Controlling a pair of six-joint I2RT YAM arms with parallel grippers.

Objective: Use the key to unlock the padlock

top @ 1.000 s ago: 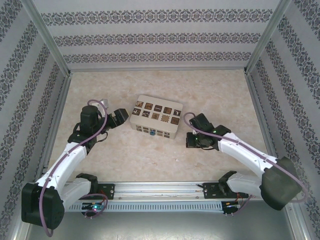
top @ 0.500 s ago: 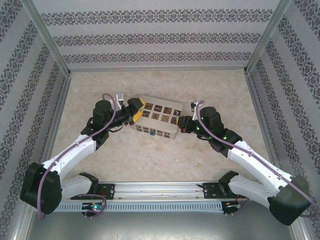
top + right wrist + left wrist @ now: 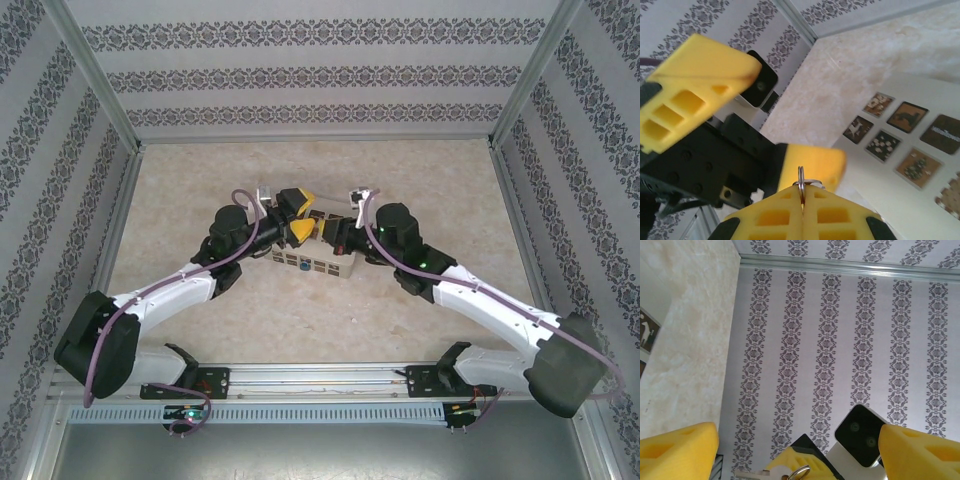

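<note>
Item, my left gripper [image 3: 299,216]: yellow foam-padded fingers [image 3: 677,450] spread wide, hanging over the cream rectangular box with brown patterned tiles [image 3: 325,263], the arm reaching in from 8 o'clock in the top view. Item, my right gripper [image 3: 803,200]: yellow pads pressed flat together, pinching a thin silver wire ring [image 3: 802,179] that stands out of the seam toward 12 o'clock in its own wrist view. The arm reaches in from 4 o'clock, and its tip sits just outside the gap between my spread left fingers. Item, small silver key [image 3: 751,473]: seen from the left wrist at 6 o'clock of the frame, blade pointing toward 9 o'clock, just beside the ring. How it is seated in the right pads I cannot tell. Item, tiny blue-bodied padlock [image 3: 303,267]: on the box's near side face, at 6 o'clock from both grippers and apart from them, its shackle too small to make out. Item, beige marbled table surface [image 3: 420,180]: bears the box near its centre. Item, grey-patterned white walls [image 3: 320,75]: standing at 9, 12 and 3 o'clock.
</note>
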